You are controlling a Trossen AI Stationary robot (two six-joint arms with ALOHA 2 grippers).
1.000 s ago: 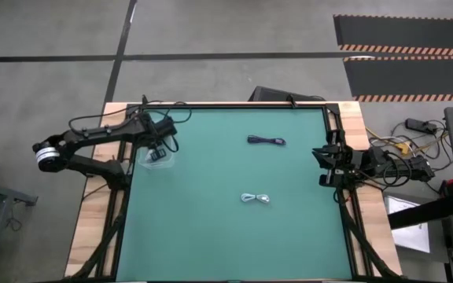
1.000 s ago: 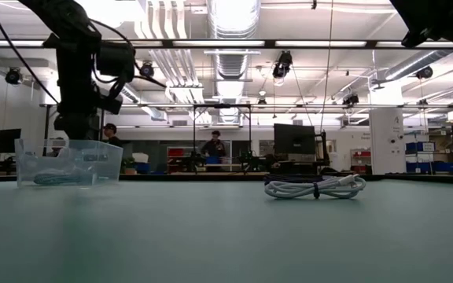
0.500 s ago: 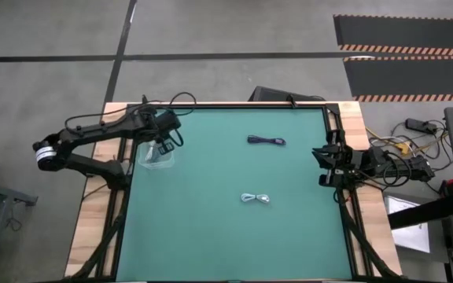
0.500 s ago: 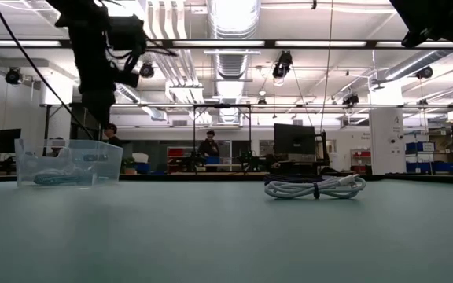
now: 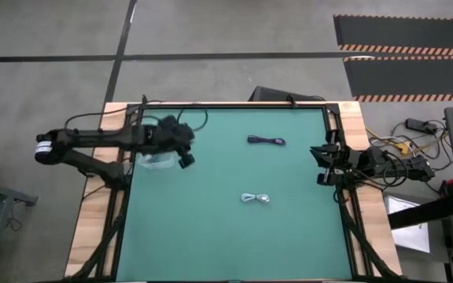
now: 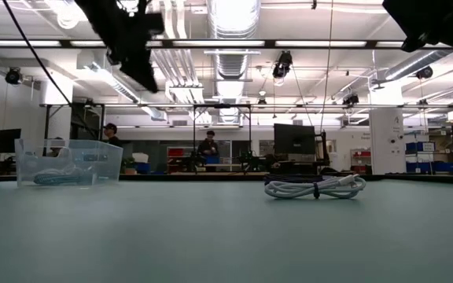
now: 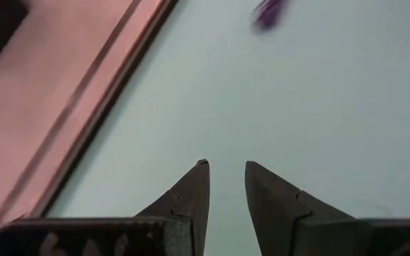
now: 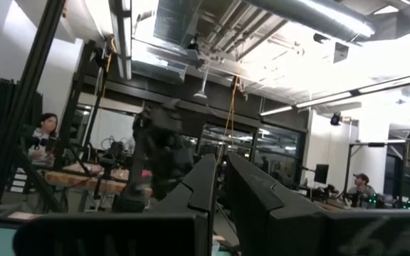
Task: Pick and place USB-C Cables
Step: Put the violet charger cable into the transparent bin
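The left gripper [image 5: 185, 159] is hovering above the green table mat [image 5: 211, 220] in the left-centre of the high view, just right of a clear plastic bin [image 5: 157, 160]. Its fingers [image 7: 191, 192] are standing slightly apart in the left wrist view, released, with nothing between them. In the low view this arm is showing at the upper left of the frame, well above the table surface.

The clear plastic bin is sitting at the left edge of the mat; in the low view it [image 6: 69, 162] is standing at the left of the frame, with a pale cable bundle [image 6: 53, 178] lying inside on its floor. Its exact colour cannot be told through the wall.

A dark cable [image 5: 266, 141] is lying on the mat in the upper centre of the high view, well apart from the bin. A white cable [image 5: 255, 199] is lying near the centre of the mat, lower in the frame; in the low view it [image 6: 314, 187] is showing as a coiled bundle tied at its middle, right of centre.

The right gripper [image 5: 321, 165] is waiting at the right edge of the table, its fingers [image 8: 262, 206] nearly together and grasping nothing.
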